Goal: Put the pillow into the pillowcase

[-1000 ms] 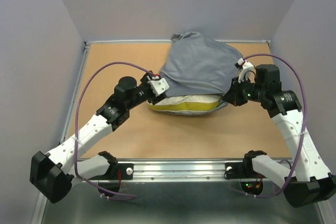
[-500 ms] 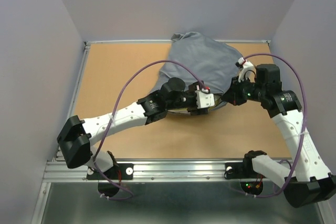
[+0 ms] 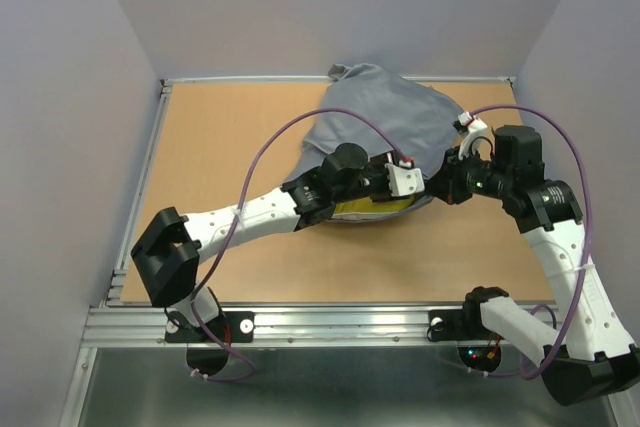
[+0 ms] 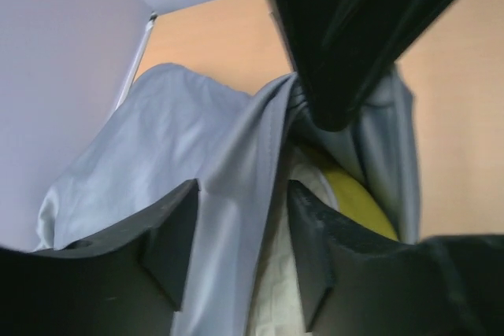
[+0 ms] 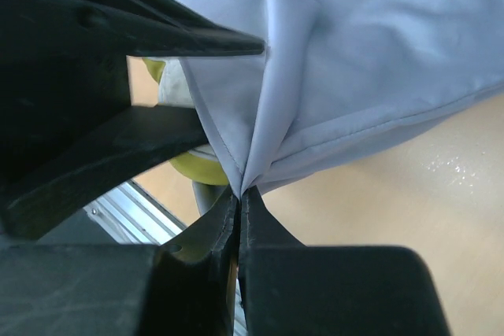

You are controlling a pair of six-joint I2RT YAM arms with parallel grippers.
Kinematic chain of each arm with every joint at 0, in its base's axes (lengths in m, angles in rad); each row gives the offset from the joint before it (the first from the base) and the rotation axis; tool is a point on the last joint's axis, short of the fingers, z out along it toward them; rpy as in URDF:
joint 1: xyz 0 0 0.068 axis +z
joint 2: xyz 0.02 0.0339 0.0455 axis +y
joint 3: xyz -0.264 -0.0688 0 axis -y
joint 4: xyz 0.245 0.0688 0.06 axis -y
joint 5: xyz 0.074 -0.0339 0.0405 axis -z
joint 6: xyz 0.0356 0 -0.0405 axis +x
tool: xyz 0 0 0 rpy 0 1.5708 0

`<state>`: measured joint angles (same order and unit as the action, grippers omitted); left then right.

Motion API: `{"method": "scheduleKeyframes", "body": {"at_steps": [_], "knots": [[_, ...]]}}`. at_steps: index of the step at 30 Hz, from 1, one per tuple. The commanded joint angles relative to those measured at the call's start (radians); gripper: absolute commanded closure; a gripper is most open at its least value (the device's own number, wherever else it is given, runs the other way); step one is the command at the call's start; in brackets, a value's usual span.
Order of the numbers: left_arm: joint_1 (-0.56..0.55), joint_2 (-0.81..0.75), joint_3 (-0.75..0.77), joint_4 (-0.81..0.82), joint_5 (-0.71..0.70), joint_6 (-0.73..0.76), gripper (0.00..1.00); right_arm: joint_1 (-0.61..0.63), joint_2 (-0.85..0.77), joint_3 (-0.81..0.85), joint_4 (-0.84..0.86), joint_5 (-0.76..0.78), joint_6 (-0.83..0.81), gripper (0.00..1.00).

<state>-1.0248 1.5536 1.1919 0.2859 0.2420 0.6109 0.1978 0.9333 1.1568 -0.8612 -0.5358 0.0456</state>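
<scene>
The grey pillowcase [image 3: 385, 122] lies at the back middle of the table, covering most of the pillow [image 3: 368, 208], whose yellow band shows at the near opening. My right gripper [image 3: 447, 180] is shut on the pillowcase's [image 5: 378, 45] right hem corner, the fabric bunched at its tips [image 5: 240, 191]. My left gripper [image 3: 405, 180] sits close beside it, open. Its fingers [image 4: 169, 245] straddle the upper hem of the pillowcase [image 4: 157, 147], one above the fabric, the other over the white pillow [image 4: 272, 293]. The yellow band [image 4: 354, 198] shows to the right.
The brown tabletop [image 3: 220, 137] is walled by pale lilac panels on three sides. A metal rail [image 3: 330, 322] runs along the near edge. Purple cables arch over both arms. The right gripper's dark body [image 4: 339, 37] fills the top of the left wrist view.
My left arm has swung from the pillow's left end across to its right end, beside the right gripper, and its jaws have narrowed a little. The right gripper keeps its hold.
</scene>
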Motion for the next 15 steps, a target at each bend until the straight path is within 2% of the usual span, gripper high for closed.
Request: {"method": "scheduleKeyframes", "body": {"at_steps": [1,7,15], "knots": [[0.021,0.043,0.014,0.087,-0.113,0.041,0.51,-0.001,-0.037,0.035,0.057,-0.035,0.008,1.00],[0.080,0.043,-0.087,0.165,-0.234,0.076,0.66,0.000,-0.024,0.060,0.056,-0.018,0.034,0.99],[0.216,-0.056,-0.277,0.157,-0.212,0.124,0.68,0.000,-0.019,0.089,0.056,-0.006,0.043,0.99]]}}
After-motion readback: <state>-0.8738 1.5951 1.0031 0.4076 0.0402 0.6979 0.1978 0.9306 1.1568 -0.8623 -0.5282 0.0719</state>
